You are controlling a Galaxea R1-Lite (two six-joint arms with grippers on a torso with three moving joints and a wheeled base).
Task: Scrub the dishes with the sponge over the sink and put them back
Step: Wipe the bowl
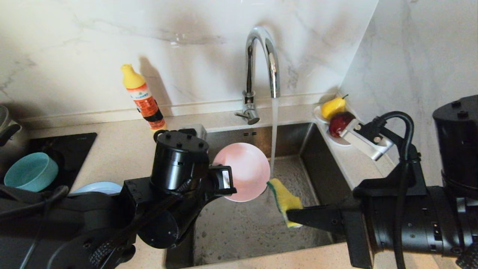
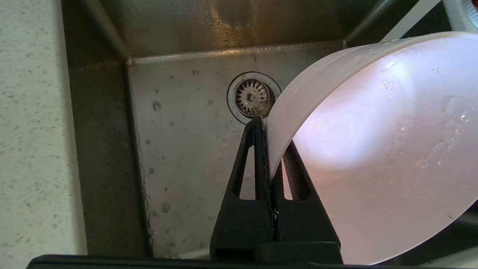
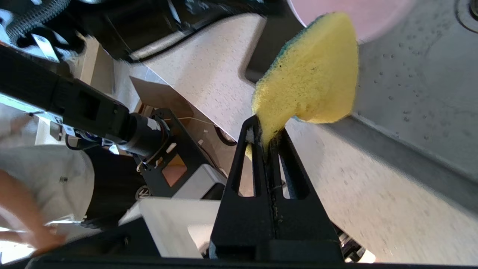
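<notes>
My left gripper is shut on the rim of the pale pink bowl. It holds the bowl tilted over the sink, inside facing up toward my head camera. My right gripper is shut on the yellow sponge, whose green side faces the bowl. The sponge hangs just right of the bowl's lower rim; whether they touch I cannot tell. The teal bowl sits on the black stovetop and the grey-blue plate on the counter at the left.
Water runs from the chrome faucet into the sink just right of the bowl. The drain strainer lies below. An orange detergent bottle stands behind; a white dish with pear and apple sits at the right.
</notes>
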